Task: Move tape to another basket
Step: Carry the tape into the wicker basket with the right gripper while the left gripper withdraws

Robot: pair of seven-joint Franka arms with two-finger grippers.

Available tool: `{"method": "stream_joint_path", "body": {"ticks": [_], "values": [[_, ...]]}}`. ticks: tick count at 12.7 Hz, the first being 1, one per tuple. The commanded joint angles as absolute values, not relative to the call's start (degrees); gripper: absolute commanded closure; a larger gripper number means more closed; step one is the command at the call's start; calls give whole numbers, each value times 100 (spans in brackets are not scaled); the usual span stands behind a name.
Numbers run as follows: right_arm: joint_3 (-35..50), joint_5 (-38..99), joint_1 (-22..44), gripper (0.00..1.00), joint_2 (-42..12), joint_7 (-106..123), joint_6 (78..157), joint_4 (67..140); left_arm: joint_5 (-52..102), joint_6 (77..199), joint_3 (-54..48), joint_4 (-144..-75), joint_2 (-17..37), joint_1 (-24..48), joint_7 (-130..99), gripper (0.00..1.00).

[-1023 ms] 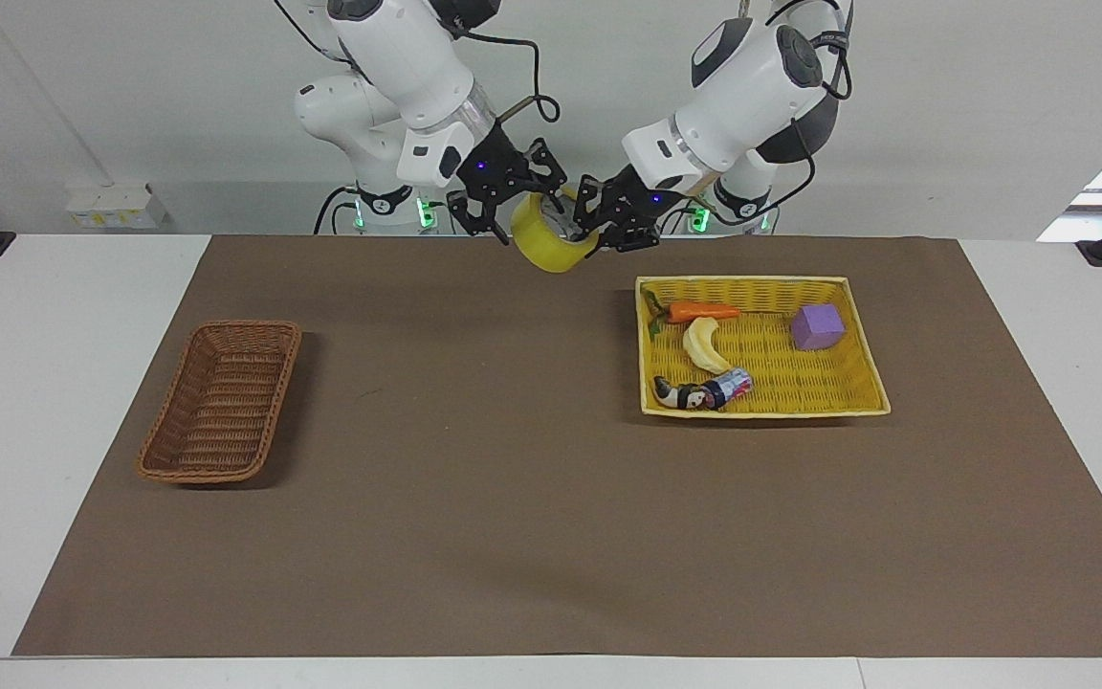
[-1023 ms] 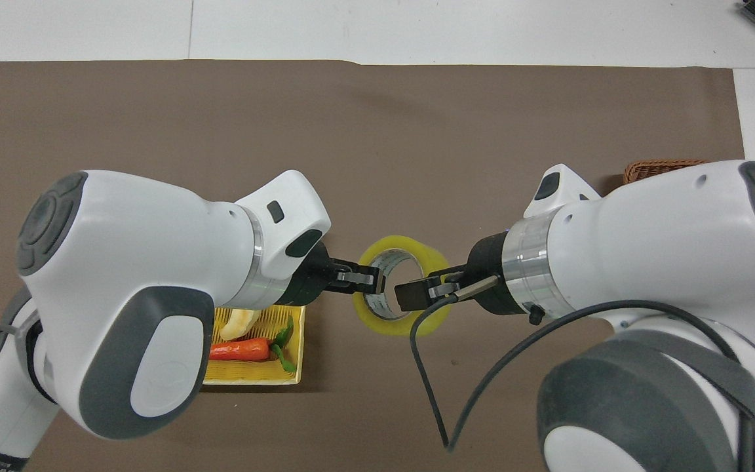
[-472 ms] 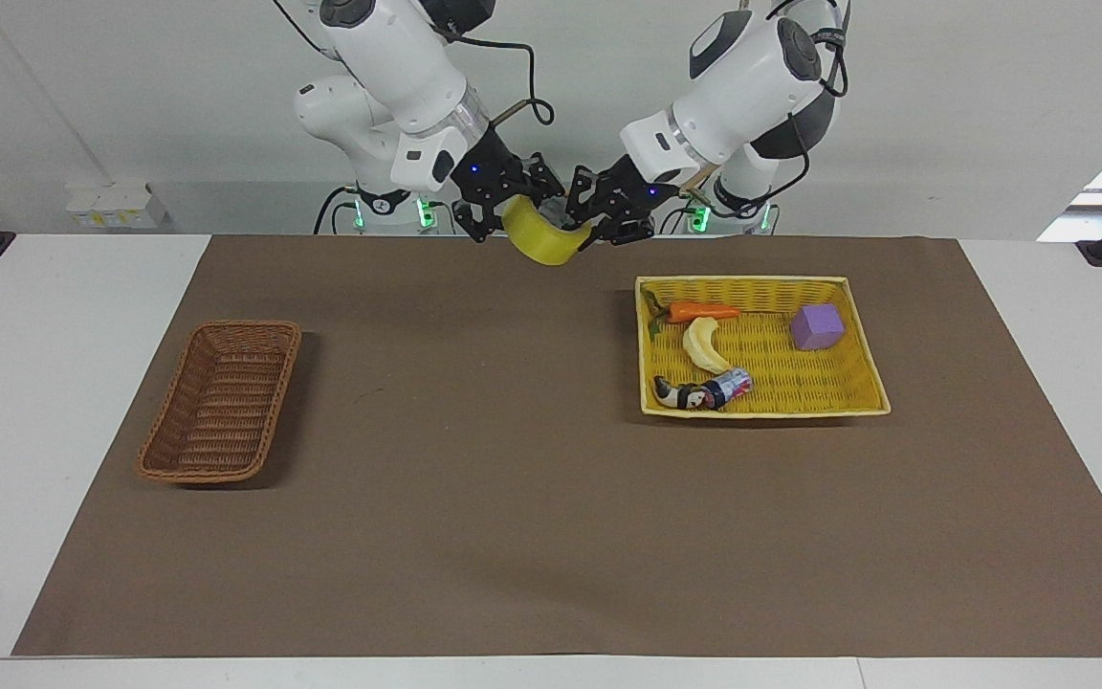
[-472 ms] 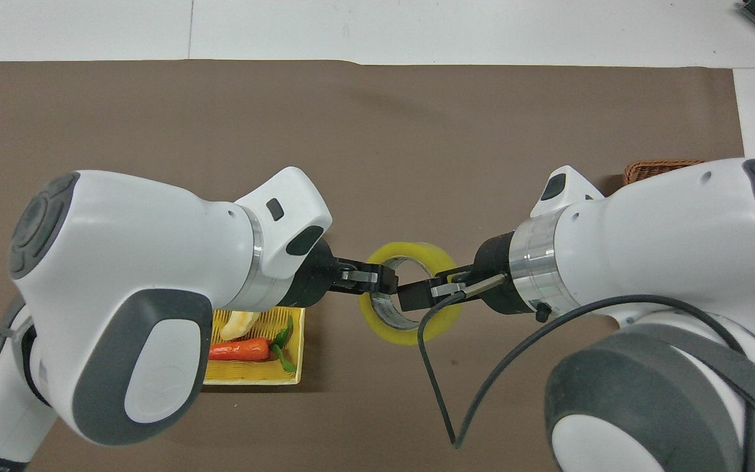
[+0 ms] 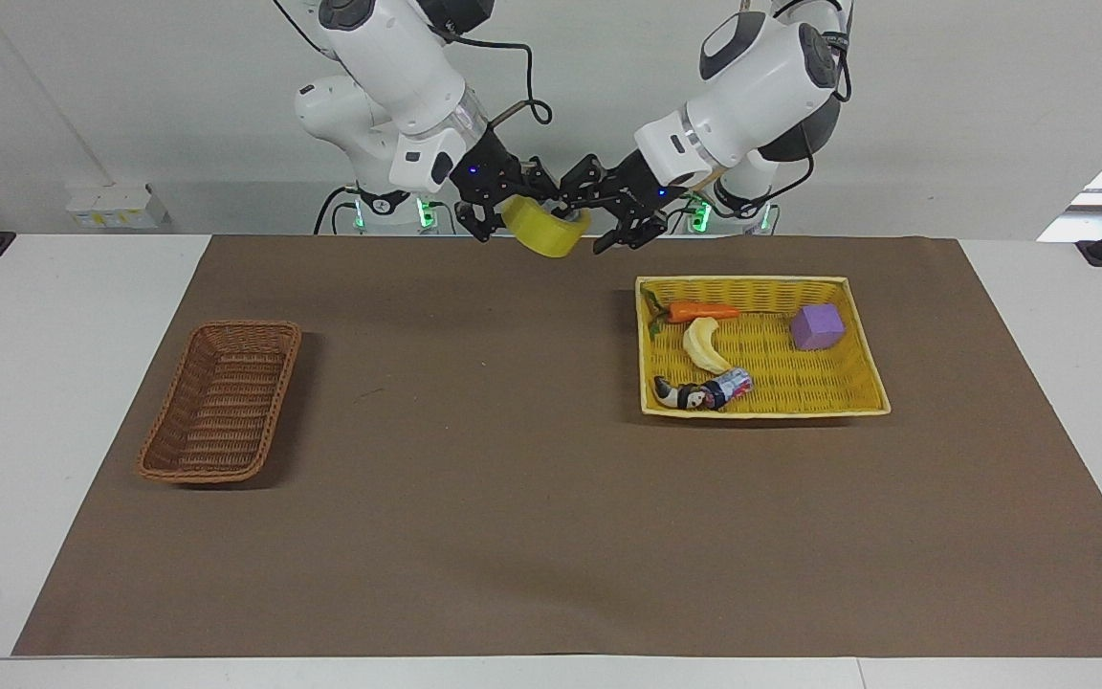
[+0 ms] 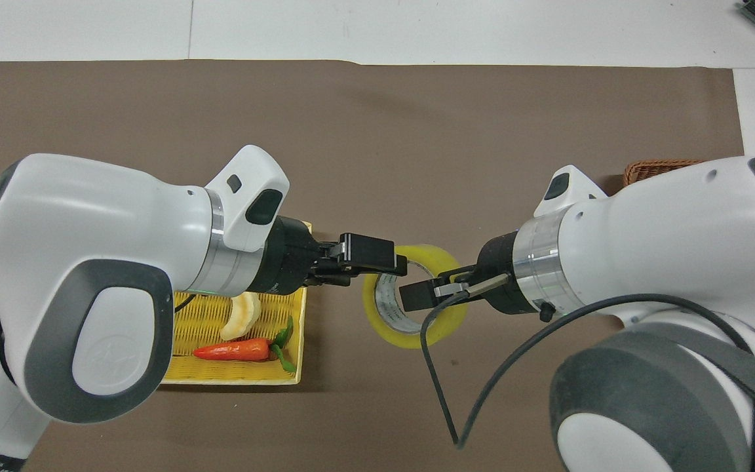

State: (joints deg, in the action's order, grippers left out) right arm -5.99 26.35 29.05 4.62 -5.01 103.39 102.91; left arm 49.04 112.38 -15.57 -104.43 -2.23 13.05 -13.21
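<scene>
The tape (image 5: 541, 234), a wide yellow roll with a grey core, hangs in the air over the brown mat at the robots' end of the table, between the two arms. My right gripper (image 5: 511, 205) is shut on the roll's wall, one finger inside the core, as the overhead view shows at the right gripper (image 6: 411, 296) and tape (image 6: 404, 335). My left gripper (image 5: 595, 212) stands open right beside the roll, its fingers off it; in the overhead view the left gripper (image 6: 392, 263) sits by the tape's rim. The dark-brown wicker basket (image 5: 221, 400) lies toward the right arm's end.
A yellow woven tray (image 5: 800, 378) toward the left arm's end holds a carrot (image 5: 704, 311), a banana (image 5: 704, 346), a purple cube (image 5: 817, 326) and a small printed can (image 5: 709, 392). In the overhead view only a corner of the wicker basket (image 6: 662, 169) shows past the right arm.
The right gripper closed on the tape while the left gripper opened and rose a little. The roll stayed at about the same height and now hangs from the right gripper alone.
</scene>
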Motion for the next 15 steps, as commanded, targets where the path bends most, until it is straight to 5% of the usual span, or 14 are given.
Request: {"method": "stream_joint_path", "body": {"ticks": [1, 11, 15], "values": [[-580, 2768, 2620, 100, 580, -168, 10204, 10336, 5010, 10882, -1521, -10459, -369, 994, -1494, 0], [-615, 2918, -156, 100, 537, 2469, 9642, 10336, 2577, 10757, -1503, -10231, -255, -447, -1406, 0], [-606, 3180, -1122, 100, -366, 3074, 10089, 10301, 1609, 10636, -1503, -10020, -272, -466, -1116, 0]]}}
